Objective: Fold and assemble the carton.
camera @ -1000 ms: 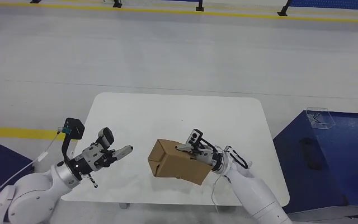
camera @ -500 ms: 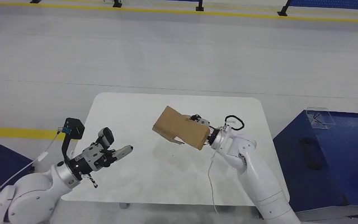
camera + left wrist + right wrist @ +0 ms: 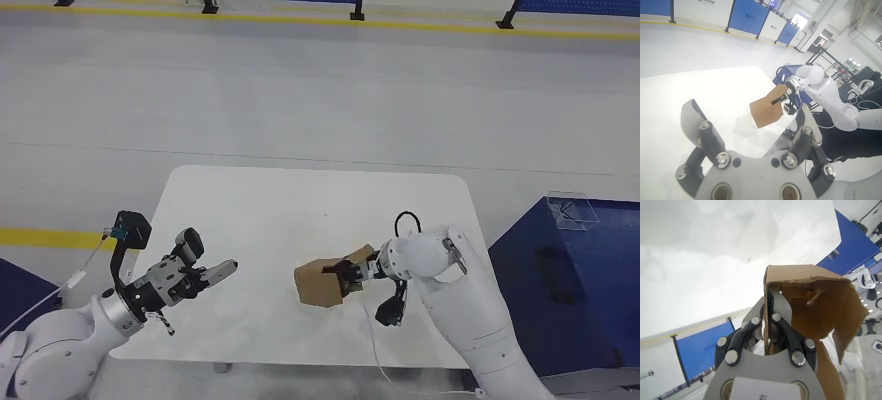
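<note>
Since a moment earlier, the right arm had swung the carton (image 3: 322, 283) down from above the middle of the worktop (image 3: 300, 200) toward its near edge, turning it so the closed end faced the other arm. The brown cardboard carton was tilted on a corner and seemed to hang just clear of the white surface, with a faint shadow beneath it. The right hand (image 3: 768, 302) pinched one side wall at the open end, one finger inside and one outside. That grip probably kept the box squared up while leaving its loose, ragged flaps free to be folded. The left hand (image 3: 222, 268) had not moved. It hovered over the worktop's near left corner, well apart from the carton, fingers spread wide and empty, pointed toward it as though waiting to press a flap.
</note>
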Available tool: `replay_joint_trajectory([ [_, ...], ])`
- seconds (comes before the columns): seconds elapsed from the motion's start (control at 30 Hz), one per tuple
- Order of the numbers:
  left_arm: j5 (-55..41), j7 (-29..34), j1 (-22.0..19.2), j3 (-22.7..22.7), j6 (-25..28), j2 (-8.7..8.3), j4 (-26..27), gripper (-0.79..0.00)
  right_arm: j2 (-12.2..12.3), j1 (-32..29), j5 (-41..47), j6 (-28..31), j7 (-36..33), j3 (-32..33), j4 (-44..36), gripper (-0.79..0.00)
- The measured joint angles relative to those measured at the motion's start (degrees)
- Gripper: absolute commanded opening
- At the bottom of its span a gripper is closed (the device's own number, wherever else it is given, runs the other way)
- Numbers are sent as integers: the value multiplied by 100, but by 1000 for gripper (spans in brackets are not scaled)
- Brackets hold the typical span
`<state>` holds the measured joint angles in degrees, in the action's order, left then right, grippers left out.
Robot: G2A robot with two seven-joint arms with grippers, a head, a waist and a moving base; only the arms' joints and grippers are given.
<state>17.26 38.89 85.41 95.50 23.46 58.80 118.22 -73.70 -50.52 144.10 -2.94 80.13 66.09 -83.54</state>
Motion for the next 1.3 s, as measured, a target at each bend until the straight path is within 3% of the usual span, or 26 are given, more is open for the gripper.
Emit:
replay_joint_trajectory([
  [0.17,0,0,0,0,0,0,0,0,-9,205,-560,455,24,-145,612,-785],
  [0.23,0,0,0,0,0,0,0,0,-20,284,-654,505,44,-207,796,-453],
  [0.27,0,0,0,0,0,0,0,0,-30,326,-654,474,57,-240,898,-182],
  [0.33,0,0,0,0,0,0,0,0,-51,373,-514,440,67,-262,1024,-25],
  [0.37,0,0,0,0,0,0,0,0,-67,396,-400,420,62,-280,1084,0],
  [0.63,0,0,0,0,0,0,0,0,-60,305,485,-14,-28,18,752,0],
  [0.67,0,0,0,0,0,0,0,0,-27,238,563,-223,-146,166,562,-360],
  [0.73,0,0,0,0,0,0,0,0,43,57,421,-712,-494,408,242,-785],
  [0.93,0,0,0,0,0,0,0,0,311,-761,-1191,-2706,-2345,1251,-749,-785],
  [1.07,0,0,0,0,0,0,0,0,441,-1088,-3518,-3729,-4640,1531,-900,-785],
  [1.2,0,0,0,0,0,0,0,0,511,-1195,-5753,-3422,-7137,1285,-394,-785],
  [1.3,0,0,0,0,0,0,0,0,543,-1142,-7086,-2821,-8845,1034,250,-785],
])
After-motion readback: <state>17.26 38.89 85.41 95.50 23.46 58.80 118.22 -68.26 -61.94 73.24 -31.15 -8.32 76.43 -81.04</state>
